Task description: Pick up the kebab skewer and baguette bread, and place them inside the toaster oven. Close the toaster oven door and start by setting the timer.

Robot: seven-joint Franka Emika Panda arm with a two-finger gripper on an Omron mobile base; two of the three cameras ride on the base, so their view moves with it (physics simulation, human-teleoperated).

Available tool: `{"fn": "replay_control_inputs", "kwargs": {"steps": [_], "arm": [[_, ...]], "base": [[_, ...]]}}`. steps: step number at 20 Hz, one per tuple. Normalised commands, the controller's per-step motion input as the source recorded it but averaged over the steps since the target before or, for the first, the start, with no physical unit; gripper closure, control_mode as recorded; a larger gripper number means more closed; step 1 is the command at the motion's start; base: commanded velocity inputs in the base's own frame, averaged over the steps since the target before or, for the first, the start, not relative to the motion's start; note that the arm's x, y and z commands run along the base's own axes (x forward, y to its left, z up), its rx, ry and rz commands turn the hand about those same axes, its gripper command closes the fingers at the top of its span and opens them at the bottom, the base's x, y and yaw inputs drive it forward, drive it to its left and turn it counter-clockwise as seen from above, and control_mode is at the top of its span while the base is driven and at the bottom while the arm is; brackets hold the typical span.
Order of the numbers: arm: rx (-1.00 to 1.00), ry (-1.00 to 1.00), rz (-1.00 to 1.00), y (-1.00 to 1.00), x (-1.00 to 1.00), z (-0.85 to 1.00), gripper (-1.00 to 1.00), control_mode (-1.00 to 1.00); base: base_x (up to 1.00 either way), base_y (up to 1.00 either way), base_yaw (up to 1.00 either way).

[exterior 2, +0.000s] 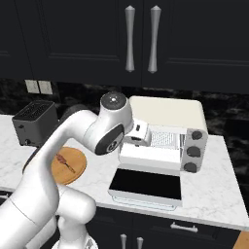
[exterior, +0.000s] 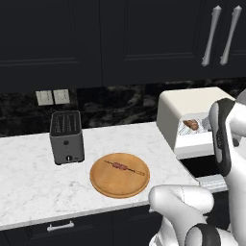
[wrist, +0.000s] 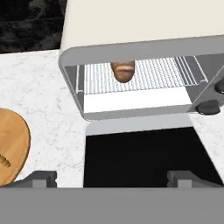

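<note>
My gripper [wrist: 111,177] is wide open and holds nothing, above the toaster oven door [wrist: 144,153], which lies flat open. One kebab skewer [exterior: 124,167] sits on one wooden plate [exterior: 108,185]. One baguette bread [wrist: 123,70] lies on the rack inside the one toaster oven [wrist: 144,30].

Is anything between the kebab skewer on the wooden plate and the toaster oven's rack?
Nothing visible. The kebab skewer lies alone on the round wooden plate. The toaster oven door is folded down flat, and only the baguette bread sits on the rack, with bare wire beside it.
</note>
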Motion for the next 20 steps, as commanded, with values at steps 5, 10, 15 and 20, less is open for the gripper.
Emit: {"fn": "replay_control_inputs", "kwargs": {"steps": [5,10,15,20], "arm": [[-0.02,0.01,0.24,0.87,-0.48,0.00,-1.00,-1.00],[-0.04,0.00,0.17,0.92,-0.47,0.00,-1.00,-1.00],[-0.01,0.04,0.11,0.85,-0.03,0.00,-1.00,-1.00],[0.00,0.07,0.08,0.74,0.00,0.00,-1.00,-1.00]], "base": [[0.00,0.00,0.00],[0.00,0.00,0.00],[0.00,0.00,0.00],[0.00,0.00,0.00]]}}
